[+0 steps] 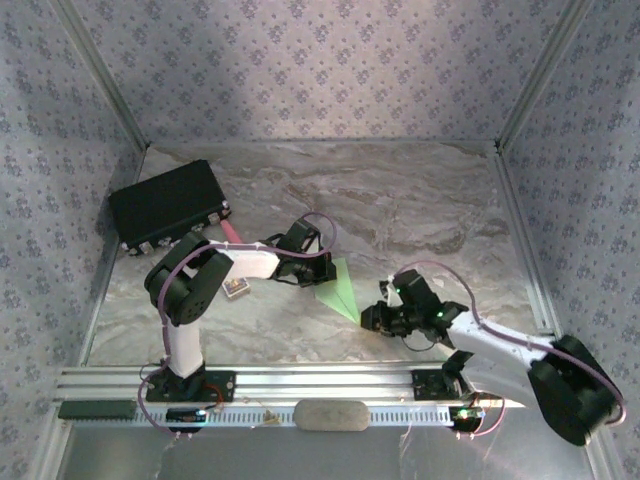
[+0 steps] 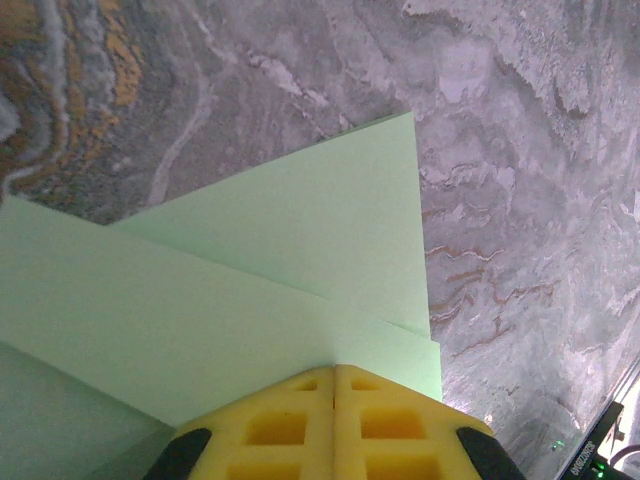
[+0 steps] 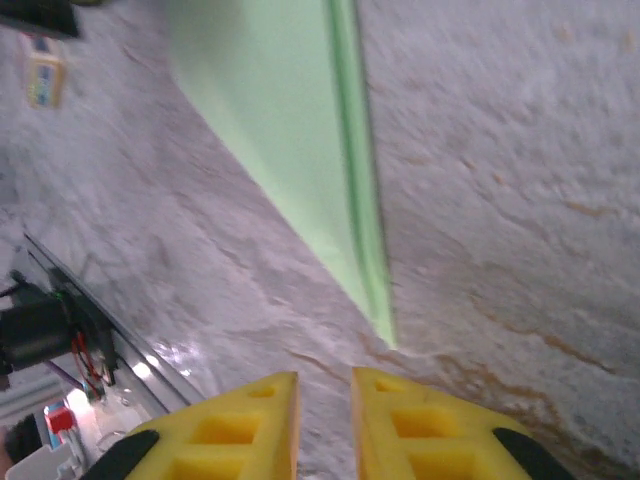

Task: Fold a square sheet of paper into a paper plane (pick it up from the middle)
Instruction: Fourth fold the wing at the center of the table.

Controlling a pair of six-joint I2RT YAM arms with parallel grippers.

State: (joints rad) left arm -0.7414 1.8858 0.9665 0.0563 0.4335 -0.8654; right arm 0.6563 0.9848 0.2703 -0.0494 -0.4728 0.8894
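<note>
Right tool (image 3: 324, 378), one of two: low centre of its wrist view, yellow fingers parted by a narrow slot, nothing between them. Paper plane (image 1: 338, 290), count one: pale-green folded dart lying flat on the surface (image 1: 430, 200) at mid-frame of the top view. Its long axis runs from a wide end at upper left to a point at lower right. The point lies just ahead of the right tool's fingertips, apart from them, and slightly right of the slot in the wrist view. This arm is judged the nearer to the nose. Left tool (image 2: 334, 368), the second: bottom centre of its wrist view, fingers closed to a hairline seam at the wide end. Green layers run up to its tips, but whether paper is pinched between them cannot be told. Beyond, toward upper left of the top view: yellowish card box (image 1: 237, 289), one; pink cylinder (image 1: 230, 232), one; black box (image 1: 165, 205), one.
</note>
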